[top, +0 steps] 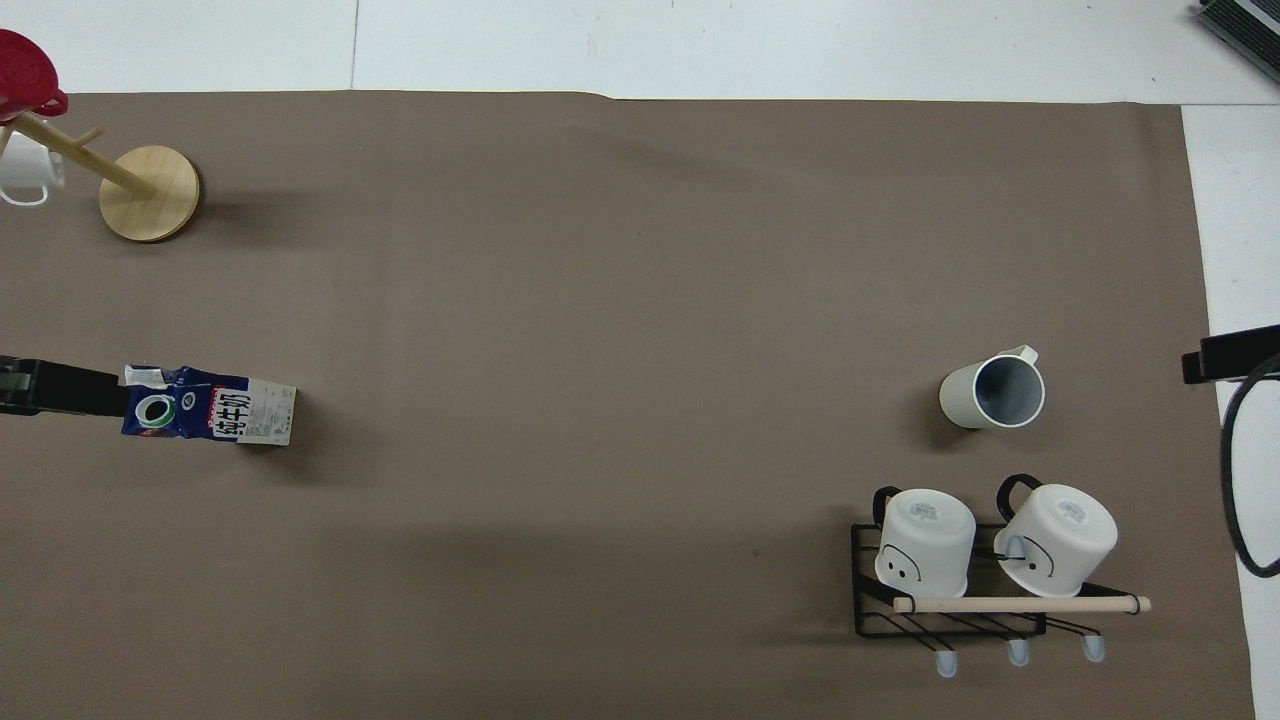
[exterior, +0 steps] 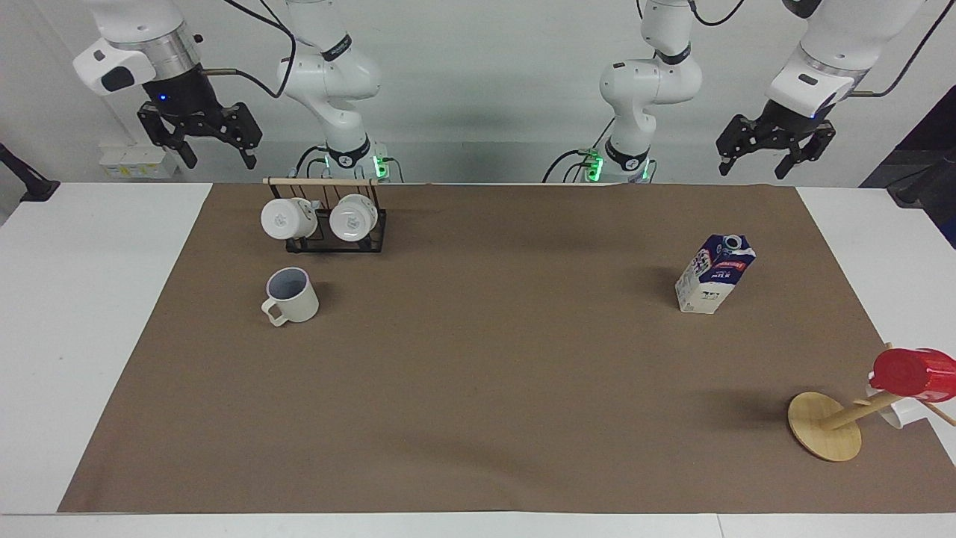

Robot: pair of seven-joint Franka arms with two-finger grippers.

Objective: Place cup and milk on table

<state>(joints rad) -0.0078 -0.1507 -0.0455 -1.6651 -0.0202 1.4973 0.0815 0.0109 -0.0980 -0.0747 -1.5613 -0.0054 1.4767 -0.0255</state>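
The cup [exterior: 291, 295], cream-white with a greyish-lavender inside, stands upright on the brown sheet [exterior: 478, 359] of the table, toward the right arm's end; it also shows in the overhead view [top: 993, 392]. The milk [exterior: 715, 273], a gable-top carton with a dark blue top and a red band, stands upright on the sheet toward the left arm's end [top: 210, 405]. My right gripper [exterior: 220, 158] hangs open and empty, high over the brown sheet, near the cup. My left gripper [exterior: 754, 170] hangs open and empty, high over the brown sheet, near the milk.
A black wire rack [exterior: 373, 232] with two white mugs [top: 925, 535] stands between the cup and the robots. A wooden mug tree [exterior: 821, 426] with a red cup [exterior: 915, 373] and a white mug [exterior: 896, 412] stands farther from the robots than the milk.
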